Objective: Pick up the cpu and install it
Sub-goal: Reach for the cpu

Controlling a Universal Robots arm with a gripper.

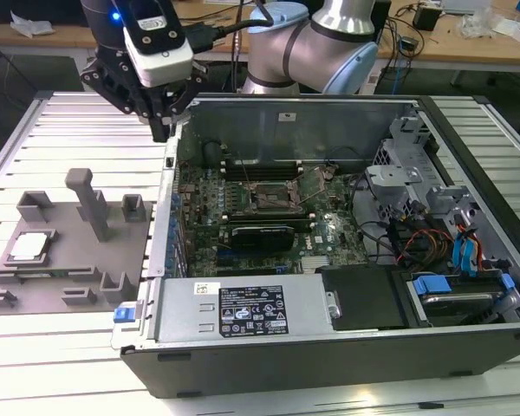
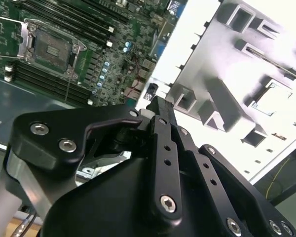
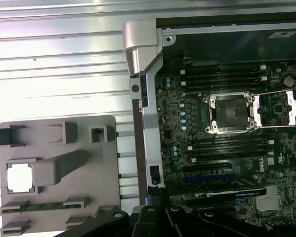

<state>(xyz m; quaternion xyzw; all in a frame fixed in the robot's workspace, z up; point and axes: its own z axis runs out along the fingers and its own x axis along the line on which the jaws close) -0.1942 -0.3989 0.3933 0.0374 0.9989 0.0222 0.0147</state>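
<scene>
Ribbed silvery metal table (image 1: 87, 121) carrying an open black computer case (image 1: 329, 347) and, at the exterior view's left, a flat grey plastic fixture plate (image 1: 65, 256).

The black gripper (image 1: 162, 130) hangs over the case's wall edge nearest the plate, close to the far corner, its jaws drawn together with nothing between them. The cpu (image 1: 30, 247), a small flat square chip with a pale silvery top, lies in a recess of the plate, well apart from the gripper. A tall grey post (image 1: 91, 204) stands on the plate beside it, toward the case. On the green motherboard (image 1: 204, 217) the square black-and-metal socket frame (image 1: 269, 198) stands open and bare, with memory slots close along two sides. Bare ribbed table runs all around the plate.
</scene>
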